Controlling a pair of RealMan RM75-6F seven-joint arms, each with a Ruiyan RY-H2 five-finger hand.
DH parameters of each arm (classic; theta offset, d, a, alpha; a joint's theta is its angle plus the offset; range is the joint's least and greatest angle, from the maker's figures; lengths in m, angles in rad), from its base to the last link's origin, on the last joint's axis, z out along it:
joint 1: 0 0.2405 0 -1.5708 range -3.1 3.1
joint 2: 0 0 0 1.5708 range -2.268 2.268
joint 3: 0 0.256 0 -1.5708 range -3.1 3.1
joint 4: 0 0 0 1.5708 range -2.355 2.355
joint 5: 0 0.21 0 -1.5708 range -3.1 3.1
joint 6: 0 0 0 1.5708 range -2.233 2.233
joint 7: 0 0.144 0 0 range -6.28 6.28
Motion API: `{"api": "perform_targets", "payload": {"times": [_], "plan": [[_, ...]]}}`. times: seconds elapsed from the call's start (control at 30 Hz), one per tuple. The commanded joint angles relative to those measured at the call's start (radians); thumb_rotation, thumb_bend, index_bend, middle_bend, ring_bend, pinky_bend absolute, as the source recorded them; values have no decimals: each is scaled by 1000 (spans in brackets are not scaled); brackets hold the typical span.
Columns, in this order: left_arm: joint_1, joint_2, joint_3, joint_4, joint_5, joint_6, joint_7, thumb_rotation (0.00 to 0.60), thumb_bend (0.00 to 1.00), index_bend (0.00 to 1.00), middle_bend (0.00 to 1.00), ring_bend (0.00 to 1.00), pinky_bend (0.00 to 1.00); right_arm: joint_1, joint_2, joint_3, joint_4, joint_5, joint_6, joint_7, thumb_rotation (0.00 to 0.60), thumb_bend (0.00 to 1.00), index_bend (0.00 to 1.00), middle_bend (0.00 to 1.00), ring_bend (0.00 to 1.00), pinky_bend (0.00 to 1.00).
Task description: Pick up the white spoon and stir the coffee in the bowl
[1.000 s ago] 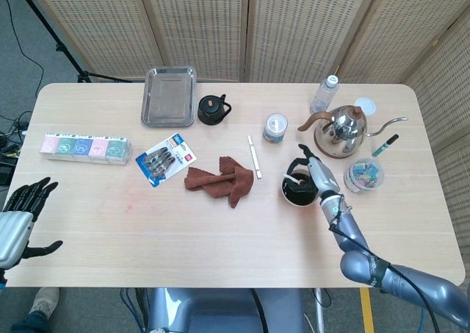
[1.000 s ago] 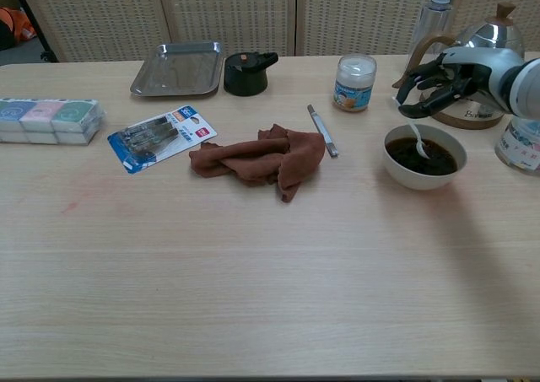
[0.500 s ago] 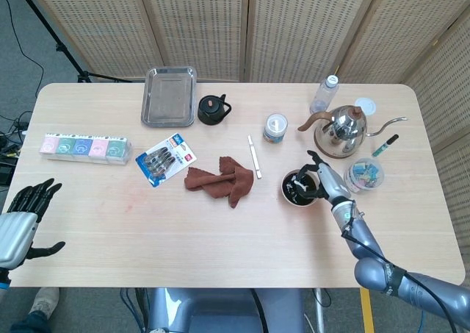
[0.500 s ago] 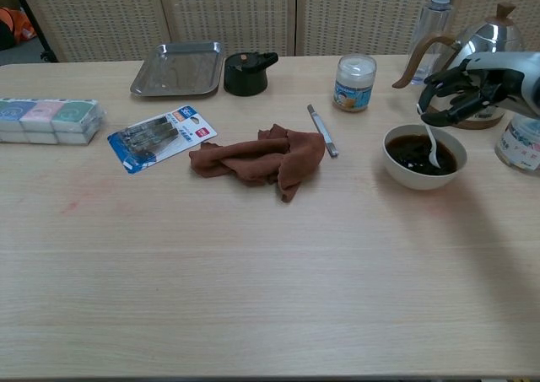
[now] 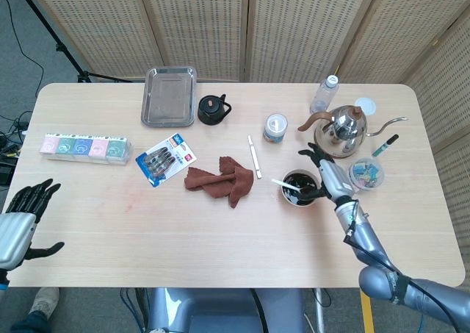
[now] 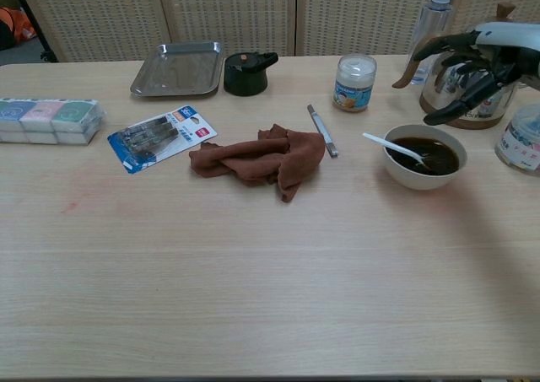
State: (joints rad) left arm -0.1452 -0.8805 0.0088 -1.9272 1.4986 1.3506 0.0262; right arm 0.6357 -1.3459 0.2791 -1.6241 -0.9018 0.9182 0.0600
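White spoon (image 6: 394,147): lying in the bowl, handle sticking out over the rim on the cloth side, scoop end down in the coffee. Nobody's holding it.
Bowl (image 6: 399,170): white, sitting on the table just in front of the kettle, dark coffee (image 6: 430,156) filling it.
Right hand (image 6: 469,72): hovering above and just behind the bowl, dark fingers (image 6: 445,113) spread and curved downward, nothing in them, clear of the spoon. From the head view the hand (image 5: 320,173) sits right at the bowl's far-right edge; contact with the rim, I cannot tell.
Left hand (image 5: 20,215): way off at the near left corner, above the table edge, fingers fanned apart, holding nothing.
Kettle (image 5: 340,129): shiny gooseneck with a brown handle, behind the bowl, on its base.
Water bottle (image 6: 429,16): clear, upright, just behind the kettle.
Small jar (image 6: 353,83): white lid, standing left of the kettle.
Plastic cup (image 5: 365,173): clear, with colourful bits inside, right of the bowl.
Brown cloth (image 6: 260,159): crumpled mid-table, well left of the bowl.
Slim stick-like item (image 6: 321,130): between the cloth and the jar, lying flat; what it is, cannot tell.
Blue blister pack (image 6: 161,136): flat, left of the cloth.
Metal tray (image 6: 178,68): at the back of the table, black teapot (image 6: 245,72) just beside it.
Pastel box row (image 6: 46,121): far left edge.
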Motion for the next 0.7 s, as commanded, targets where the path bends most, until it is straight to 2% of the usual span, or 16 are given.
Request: {"api": "perform_targets", "payload": {"times": [0.03,0.13,0.3,0.43,0.7], "plan": [[5,-3,2,2,5,8,0,600,130,0,0,0,0,-73,50,-71,-19,-160,120,-43,600,0,149,0,0,0],[17,-14,2,7,8,31,6,600,130,0,0,0,0,-142,53,-148,38,-324,248,-67,600,0,131,0,0,0],[41,-51,1,33,43,92,19,600,130,0,0,0,0,-258,49,-233,155,-500,446,-52,600,0,119,0,0,0],[63,-83,9,63,59,127,29,600,130,0,0,0,0,-327,49,-259,208,-553,549,-35,600,0,119,0,0,0],[79,-96,14,76,52,137,33,600,130,0,0,0,0,-373,59,-263,253,-601,609,-6,600,0,107,0,0,0]]}}
